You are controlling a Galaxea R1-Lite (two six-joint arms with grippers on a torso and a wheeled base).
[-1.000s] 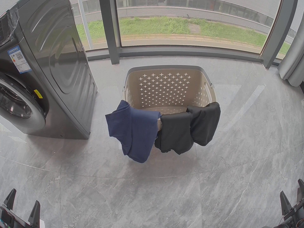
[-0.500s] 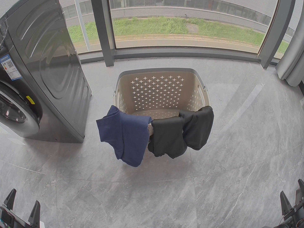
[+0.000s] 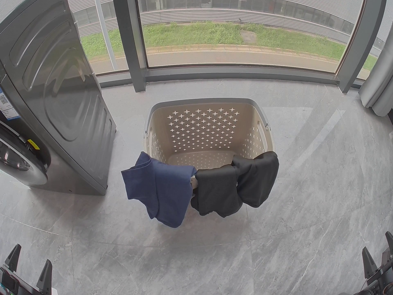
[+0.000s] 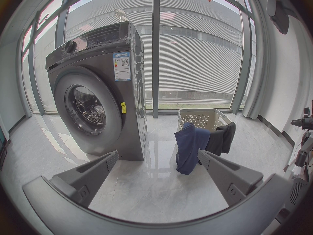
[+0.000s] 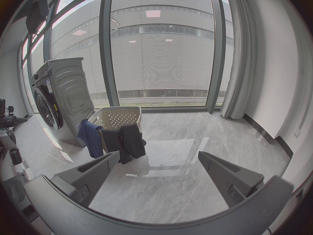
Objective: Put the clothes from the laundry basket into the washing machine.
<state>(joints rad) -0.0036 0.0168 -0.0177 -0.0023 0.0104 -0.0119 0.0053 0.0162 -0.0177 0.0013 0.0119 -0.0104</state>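
the laundry basket [image 3: 206, 102], beige with star-shaped holes, is sitting on the grey tiled floor [image 3: 172, 263] in the middle of the scene, in front of the tall windows [image 3: 241, 25]. two clothes are hanging over its near rim. a blue garment [image 3: 161, 189] is draping over the near left corner and trailing down the outside. a black garment [image 3: 233, 183] is draping over the near right part of the rim, just beside the blue one. the basket's perforated bottom is showing bare behind them. the washing machine [image 3: 57, 82], dark grey, is standing to the left of the basket, apart from it, with its round glass door [image 4: 85, 110] lying flush against the front. a pale curtain [image 3: 378, 87] is hanging at the far right. the left gripper [image 4: 157, 153] is hovering low at the near left, well apart from the basket, its fingers spread wide and holding nothing. the right gripper [image 5: 158, 154] is hovering at the near right, also well apart from the clothes, its fingers likewise standing wide and empty.
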